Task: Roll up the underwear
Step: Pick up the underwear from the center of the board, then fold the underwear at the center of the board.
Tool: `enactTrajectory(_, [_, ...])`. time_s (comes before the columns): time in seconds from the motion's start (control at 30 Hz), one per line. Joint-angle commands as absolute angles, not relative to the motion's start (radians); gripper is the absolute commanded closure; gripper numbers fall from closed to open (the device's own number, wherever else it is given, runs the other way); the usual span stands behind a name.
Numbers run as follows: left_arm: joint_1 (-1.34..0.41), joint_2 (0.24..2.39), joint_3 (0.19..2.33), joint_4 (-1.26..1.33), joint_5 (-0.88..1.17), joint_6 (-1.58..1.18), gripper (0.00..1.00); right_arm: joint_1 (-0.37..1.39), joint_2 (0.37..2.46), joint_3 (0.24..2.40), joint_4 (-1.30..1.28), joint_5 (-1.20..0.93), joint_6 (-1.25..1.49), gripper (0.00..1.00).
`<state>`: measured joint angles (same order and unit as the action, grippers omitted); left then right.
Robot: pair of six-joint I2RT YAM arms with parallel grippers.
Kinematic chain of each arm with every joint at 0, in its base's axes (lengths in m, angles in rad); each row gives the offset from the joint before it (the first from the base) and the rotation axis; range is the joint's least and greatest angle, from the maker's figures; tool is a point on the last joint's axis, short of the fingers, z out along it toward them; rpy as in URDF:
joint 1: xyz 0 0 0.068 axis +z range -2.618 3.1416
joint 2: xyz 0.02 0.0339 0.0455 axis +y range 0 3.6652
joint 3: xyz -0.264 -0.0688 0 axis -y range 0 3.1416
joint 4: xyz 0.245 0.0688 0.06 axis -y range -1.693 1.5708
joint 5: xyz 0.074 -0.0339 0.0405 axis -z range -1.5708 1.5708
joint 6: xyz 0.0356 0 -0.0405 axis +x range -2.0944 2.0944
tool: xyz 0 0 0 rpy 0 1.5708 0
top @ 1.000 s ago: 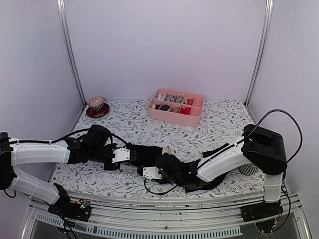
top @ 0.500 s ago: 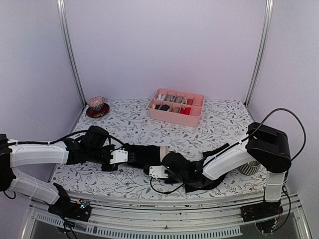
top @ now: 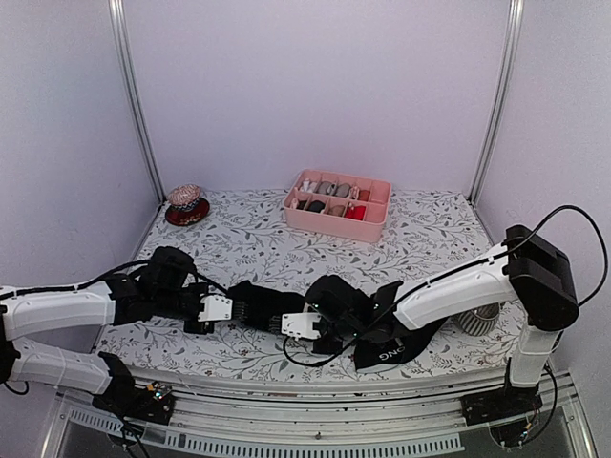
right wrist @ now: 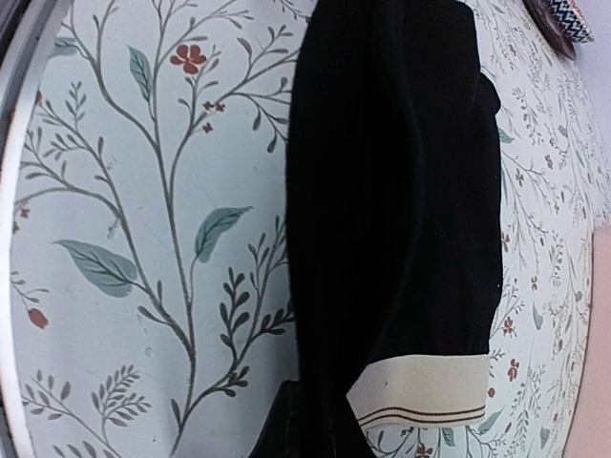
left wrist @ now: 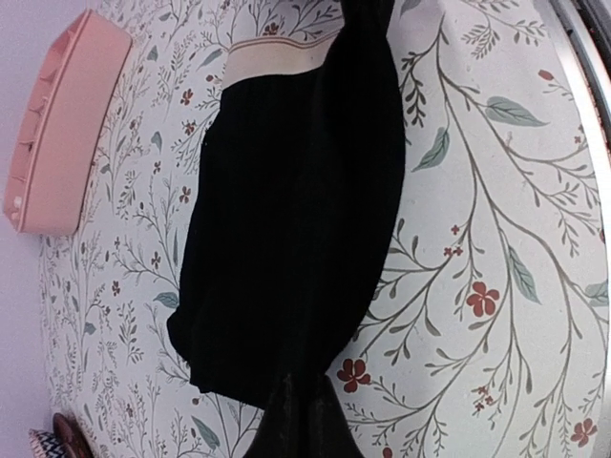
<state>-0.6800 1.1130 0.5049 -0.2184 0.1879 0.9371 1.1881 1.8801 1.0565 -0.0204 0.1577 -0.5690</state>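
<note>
A black underwear with a wide beige waistband lies stretched flat near the table's front, between my two grippers. My left gripper is shut on its plain black end. My right gripper is shut on the opposite end, right beside the beige waistband. In the top view the left gripper is left of the fabric and the right gripper is on its right. A second black underwear with white letters lies under my right arm at the front edge.
A pink divided tray with small fabric bundles stands at the back centre. A red dish holding a patterned object sits at the back left. A white ribbed object lies by the right arm's base. The floral tablecloth covers the table.
My right gripper has shut on the waistband end of the underwear. Both arms shifted, the left one pulling back to the left, and the lettered underwear now shows under the right arm.
</note>
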Motion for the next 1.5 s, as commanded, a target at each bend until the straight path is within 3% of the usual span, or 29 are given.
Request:
enactTrajectory(0.0, [-0.666,1.029,0.469,-0.277,0.226,1.02,1.0,1.184,1.846,1.143,-0.218,-0.017,-0.433,0.97])
enactTrajectory(0.53, [-0.633,1.042,0.473,-0.239,0.162,1.054,1.0,1.1,1.973,1.391,-0.517,-0.32,-0.251,0.88])
enactTrajectory(0.67, [-0.615,1.047,0.476,-0.203,0.16,1.056,1.0,1.091,2.015,1.43,-0.579,-0.306,-0.251,0.82])
enactTrajectory(0.83, [-0.596,1.075,0.49,-0.198,0.166,1.066,1.0,1.09,1.997,1.394,-0.543,-0.259,-0.261,0.65])
enactTrajectory(1.07, [-0.587,1.1,0.491,-0.196,0.189,1.062,1.0,1.092,1.944,1.305,-0.373,-0.212,-0.271,0.57])
enactTrajectory(1.13, [-0.587,1.1,0.489,-0.199,0.193,1.06,1.0,1.093,1.936,1.29,-0.325,-0.207,-0.269,0.59])
enactTrajectory(1.47, [-0.585,1.08,0.495,-0.208,0.186,1.065,1.0,1.095,1.954,1.277,-0.273,-0.279,-0.246,0.93])
